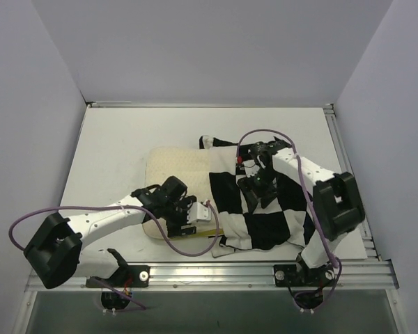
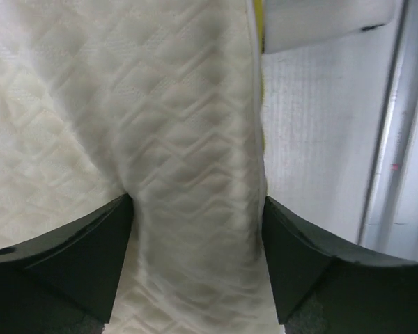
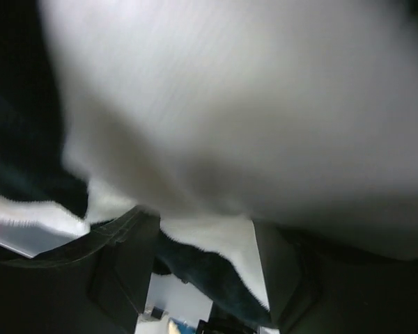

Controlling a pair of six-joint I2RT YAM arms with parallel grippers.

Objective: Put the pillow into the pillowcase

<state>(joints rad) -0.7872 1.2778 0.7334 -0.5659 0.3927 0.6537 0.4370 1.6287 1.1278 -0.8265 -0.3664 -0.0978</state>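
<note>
The cream quilted pillow lies in the middle of the table, its right part covered by the black-and-white checkered pillowcase. My left gripper is at the pillow's near edge, by the white tag and the yellow side edge. In the left wrist view the gripper is open around a ridge of the pillow. My right gripper presses on top of the pillowcase. In the right wrist view it is partly open at a fold of pillowcase fabric.
The white table is enclosed by pale walls at the back and sides. A metal rail runs along the near edge and shows in the left wrist view. Another rail runs along the right side.
</note>
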